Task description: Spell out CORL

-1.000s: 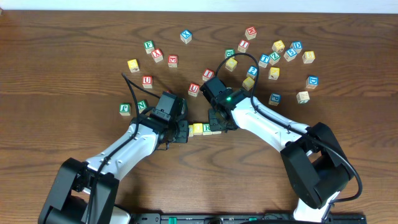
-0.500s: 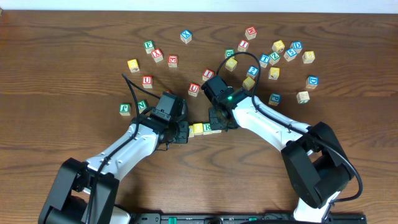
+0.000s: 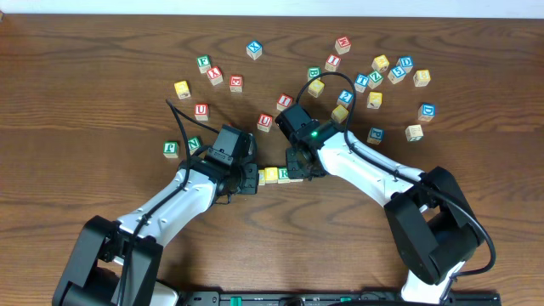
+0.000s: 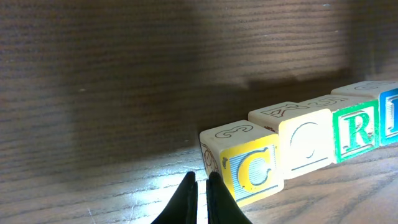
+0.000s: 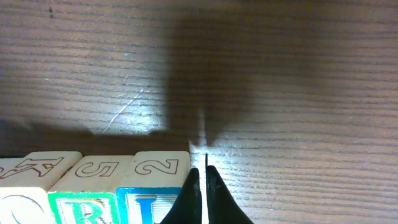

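Note:
Four cubes stand in a touching row on the table. In the left wrist view I read the yellow C cube (image 4: 252,171), the O cube (image 4: 306,140), the green R cube (image 4: 357,130) and the blue L cube's edge (image 4: 390,115). In the right wrist view the R cube (image 5: 84,208) and L cube (image 5: 149,205) show. From overhead the row (image 3: 279,175) lies between both grippers. My left gripper (image 4: 200,180) is shut and empty at the C end. My right gripper (image 5: 200,174) is shut and empty at the L end.
Many loose letter cubes lie scattered at the back of the table, such as a red U cube (image 3: 265,121), a green N cube (image 3: 194,144), a green F cube (image 3: 171,150) and a blue cube (image 3: 375,135). Both arms cross the table's front half.

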Action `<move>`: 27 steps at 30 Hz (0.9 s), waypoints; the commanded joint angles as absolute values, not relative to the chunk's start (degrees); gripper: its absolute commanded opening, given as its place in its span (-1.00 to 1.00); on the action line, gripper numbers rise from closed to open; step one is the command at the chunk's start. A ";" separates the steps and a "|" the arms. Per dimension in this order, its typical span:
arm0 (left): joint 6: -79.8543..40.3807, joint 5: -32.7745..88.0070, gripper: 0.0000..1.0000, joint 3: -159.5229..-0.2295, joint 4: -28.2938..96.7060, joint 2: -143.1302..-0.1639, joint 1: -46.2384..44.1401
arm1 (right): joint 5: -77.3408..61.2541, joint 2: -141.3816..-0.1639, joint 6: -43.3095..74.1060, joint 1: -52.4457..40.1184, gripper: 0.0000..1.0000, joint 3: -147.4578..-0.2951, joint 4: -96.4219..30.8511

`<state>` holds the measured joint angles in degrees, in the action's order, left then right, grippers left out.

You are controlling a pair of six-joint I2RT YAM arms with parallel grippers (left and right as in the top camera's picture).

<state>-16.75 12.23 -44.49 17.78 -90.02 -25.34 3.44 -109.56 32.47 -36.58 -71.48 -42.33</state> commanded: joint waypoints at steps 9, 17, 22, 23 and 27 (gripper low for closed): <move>-17.28 12.38 -0.85 -44.10 17.43 -90.26 -25.54 | 2.83 -109.84 33.23 -37.60 -0.98 -71.13 -42.24; -17.26 12.36 -0.46 -44.10 17.43 -90.26 -25.52 | 2.83 -109.84 33.21 -37.60 -0.98 -71.13 -42.22; -17.28 11.09 -0.36 -44.10 17.47 -90.26 -25.52 | 2.85 -109.84 33.21 -37.60 -0.98 -71.13 -42.22; -17.28 11.11 -0.36 -44.10 17.47 -90.26 -25.54 | 2.85 -109.84 33.21 -37.60 -0.98 -71.13 -42.22; -17.28 11.11 -0.34 -44.10 17.47 -90.26 -25.54 | 2.85 -109.84 33.21 -37.60 -0.98 -71.13 -42.22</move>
<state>-17.17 10.11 -44.38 17.80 -90.02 -25.23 4.73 -109.56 32.47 -36.71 -71.44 -42.54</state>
